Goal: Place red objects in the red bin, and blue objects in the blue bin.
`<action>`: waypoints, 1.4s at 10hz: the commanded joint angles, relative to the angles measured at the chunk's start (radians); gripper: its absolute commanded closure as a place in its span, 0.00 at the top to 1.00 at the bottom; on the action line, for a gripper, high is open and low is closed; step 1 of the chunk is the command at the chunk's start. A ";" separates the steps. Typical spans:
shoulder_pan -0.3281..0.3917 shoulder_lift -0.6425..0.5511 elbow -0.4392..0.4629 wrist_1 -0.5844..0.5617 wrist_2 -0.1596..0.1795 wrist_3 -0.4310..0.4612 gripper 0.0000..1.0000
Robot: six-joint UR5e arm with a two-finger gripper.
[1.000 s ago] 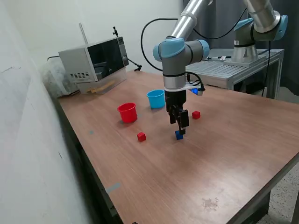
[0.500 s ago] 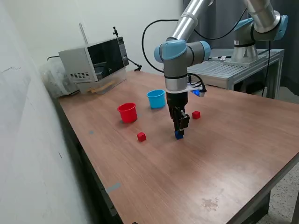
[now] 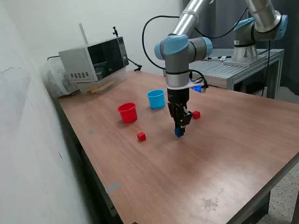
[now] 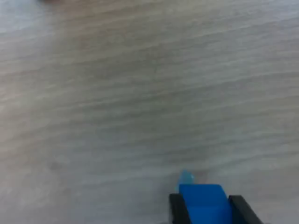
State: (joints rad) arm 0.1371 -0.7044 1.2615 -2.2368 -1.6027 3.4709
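My gripper (image 3: pixel 180 127) points straight down over the middle of the wooden table and is shut on a dark blue cube (image 3: pixel 179 133). In the wrist view the blue cube (image 4: pixel 204 206) sits squeezed between the two black fingers (image 4: pixel 176 211), just above the wood. One red cube (image 3: pixel 141 136) lies toward the exterior view's left of the gripper. Another red cube (image 3: pixel 196 114) lies just behind it on the right. The red bin (image 3: pixel 127 112) and the light blue bin (image 3: pixel 156 99) stand upright farther back, side by side.
A microwave (image 3: pixel 93 63) stands at the table's back left corner against the wall. A second robot arm (image 3: pixel 257 28) stands on a metal bench (image 3: pixel 233 70) at the back right. The table's front edge (image 3: pixel 243 205) drops off on the right.
The gripper shut on the blue cube. The cube now sits slightly higher than before.
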 commanded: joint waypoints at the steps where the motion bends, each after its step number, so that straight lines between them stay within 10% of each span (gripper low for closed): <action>1: -0.001 -0.100 0.012 0.028 0.000 -0.032 0.00; 6: -0.016 -0.398 0.209 0.072 -0.002 -0.103 0.00; 14: -0.445 -0.478 0.397 0.097 0.001 -0.254 0.00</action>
State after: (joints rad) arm -0.2533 -1.1828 1.6379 -2.1359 -1.6030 3.2539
